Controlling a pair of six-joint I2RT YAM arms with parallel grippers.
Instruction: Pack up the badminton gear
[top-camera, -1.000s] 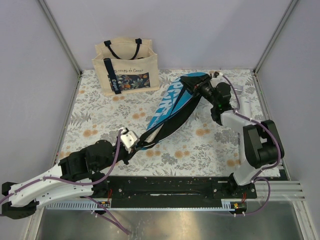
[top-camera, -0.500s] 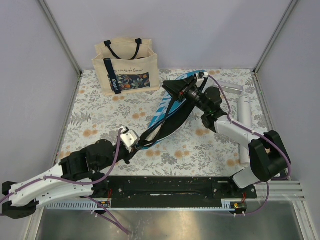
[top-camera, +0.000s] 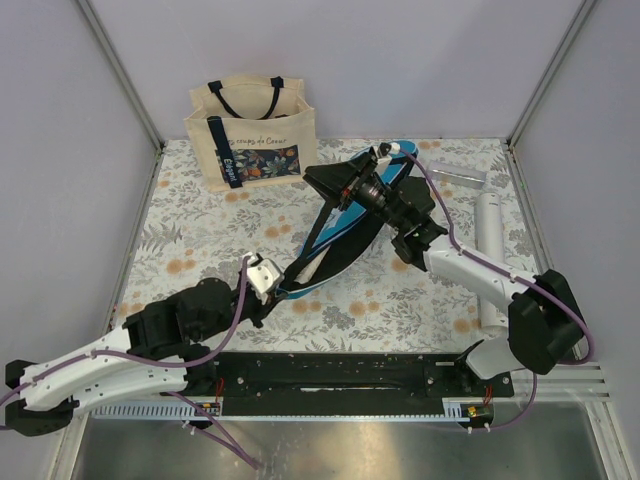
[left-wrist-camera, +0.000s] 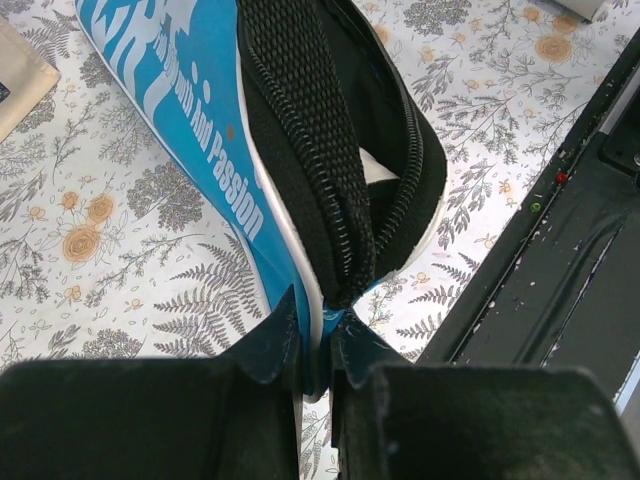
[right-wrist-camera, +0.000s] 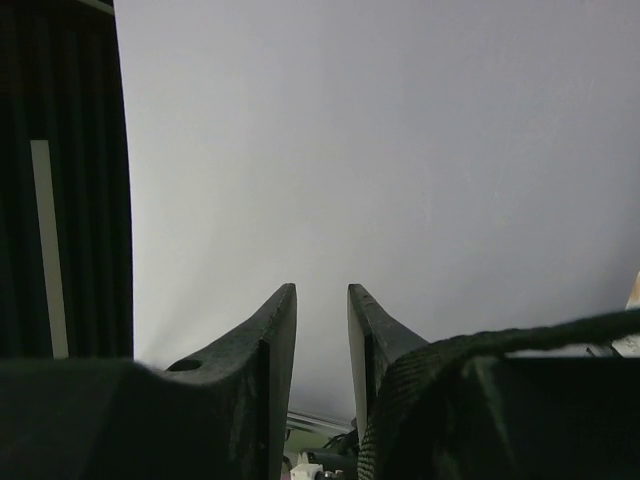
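Item: one blue racket-shaped fabric case (top-camera: 350, 245) with white lettering, lying diagonally on the floral-patterned table (top-camera: 200, 230), broad end toward the far wall, narrow end toward the left arm. From above we recorded what the left wrist camera showed only in part: the white cylindrical tube (top-camera: 490, 240) along the right edge, well apart from the case, and the beige canvas tote (top-camera: 252, 130) with dark straps standing at the far left. The left wrist view showed the black zip (left-wrist-camera: 300, 130) parted, something white inside, and the left gripper (left-wrist-camera: 318, 325) pinched close on the case's narrow end. The left arm lay low and stretched forward. The right arm reached across above the case, the right gripper (right-wrist-camera: 321, 292) facing the wall, fingers a narrow slit apart. Black webbing (right-wrist-camera: 450, 365) lay against one finger, and we could not tell whether anything was gripped.
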